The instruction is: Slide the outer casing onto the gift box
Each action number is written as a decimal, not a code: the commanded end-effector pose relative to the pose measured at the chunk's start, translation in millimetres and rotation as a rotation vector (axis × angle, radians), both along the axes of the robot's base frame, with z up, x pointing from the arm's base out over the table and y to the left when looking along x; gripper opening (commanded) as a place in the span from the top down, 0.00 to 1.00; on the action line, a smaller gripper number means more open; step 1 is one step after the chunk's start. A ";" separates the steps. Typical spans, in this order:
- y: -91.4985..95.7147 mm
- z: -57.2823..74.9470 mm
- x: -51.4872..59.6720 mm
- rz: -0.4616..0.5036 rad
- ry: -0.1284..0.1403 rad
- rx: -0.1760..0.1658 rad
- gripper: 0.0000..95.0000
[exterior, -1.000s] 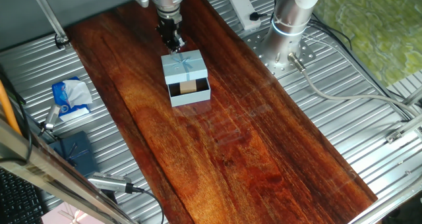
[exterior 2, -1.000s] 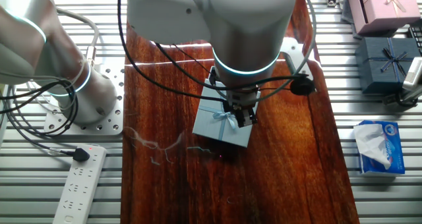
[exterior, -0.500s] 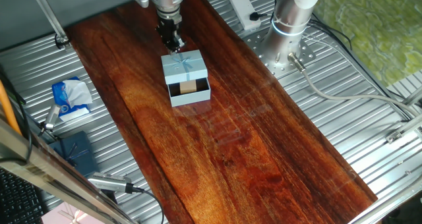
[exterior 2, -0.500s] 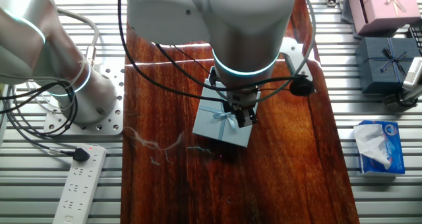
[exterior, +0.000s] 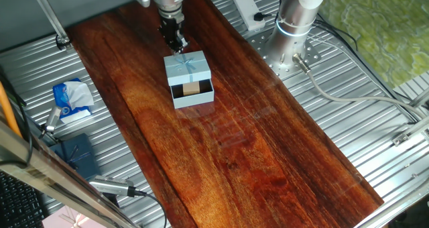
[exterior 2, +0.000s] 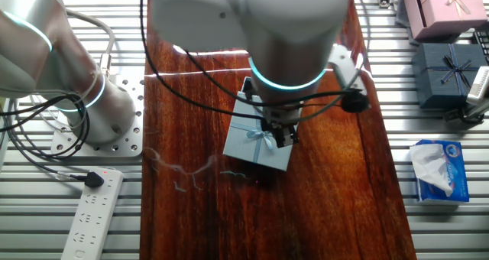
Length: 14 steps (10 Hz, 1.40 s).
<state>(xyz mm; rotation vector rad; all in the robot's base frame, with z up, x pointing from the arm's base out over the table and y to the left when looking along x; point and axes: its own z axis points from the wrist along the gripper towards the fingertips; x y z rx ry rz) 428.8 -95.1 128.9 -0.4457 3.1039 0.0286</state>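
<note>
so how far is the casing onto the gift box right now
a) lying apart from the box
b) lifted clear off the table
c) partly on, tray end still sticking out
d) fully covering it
c: the casing covers only the far part of the gift box, whose open end with the tan block still shows.

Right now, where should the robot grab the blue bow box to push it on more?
Probably by the outer casing's two plain side walls, coming from above. The gift box sticks out of its open front, so that stays free. The gripper sits at the back edge.
</note>
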 end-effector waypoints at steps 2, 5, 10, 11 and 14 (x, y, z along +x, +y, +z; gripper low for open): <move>0.6 -0.8 -0.9 0.004 0.032 -0.027 1.00; 0.6 -0.8 -0.9 -0.007 0.028 -0.026 1.00; -5.1 0.9 -3.4 -0.027 0.034 -0.012 1.00; -9.2 1.3 -5.0 -0.030 0.034 -0.009 1.00; -27.9 -2.9 -11.9 -0.035 0.036 0.007 1.00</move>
